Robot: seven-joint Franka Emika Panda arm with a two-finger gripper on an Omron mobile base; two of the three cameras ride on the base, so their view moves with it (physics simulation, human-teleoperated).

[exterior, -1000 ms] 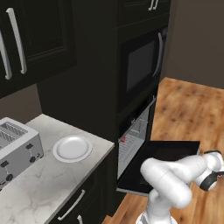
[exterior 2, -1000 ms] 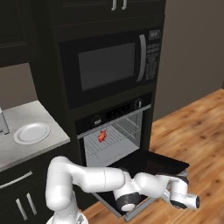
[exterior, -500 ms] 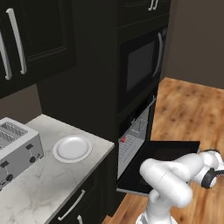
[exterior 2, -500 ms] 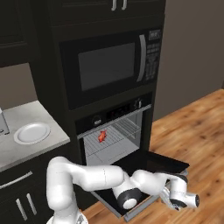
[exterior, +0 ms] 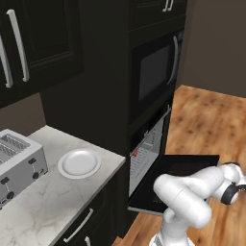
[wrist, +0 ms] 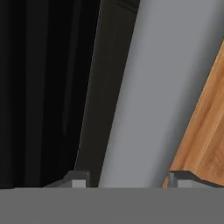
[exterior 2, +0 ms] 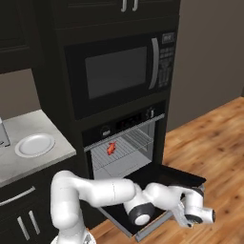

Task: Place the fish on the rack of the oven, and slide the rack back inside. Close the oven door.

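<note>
The fish [exterior 2: 111,148], a small red-orange shape, is lying on the rack [exterior 2: 121,148] of thin silvery wires, which is sitting inside the oven [exterior 2: 125,143] cavity rather than pulled out over the door, so the loading and sliding steps look finished. The oven door [exterior 2: 164,176], a flat black panel, is hanging dropped open and level, leaving closing as the likely remaining step. That would explain why the gripper [exterior 2: 187,217] is reaching low at the door's outer edge: in the hand view its fingers [wrist: 180,178] are straddling the silver bar handle [wrist: 142,100], one tip on either side. Whether they are actually pinching the bar or only bracketing it, I cannot tell.
</note>
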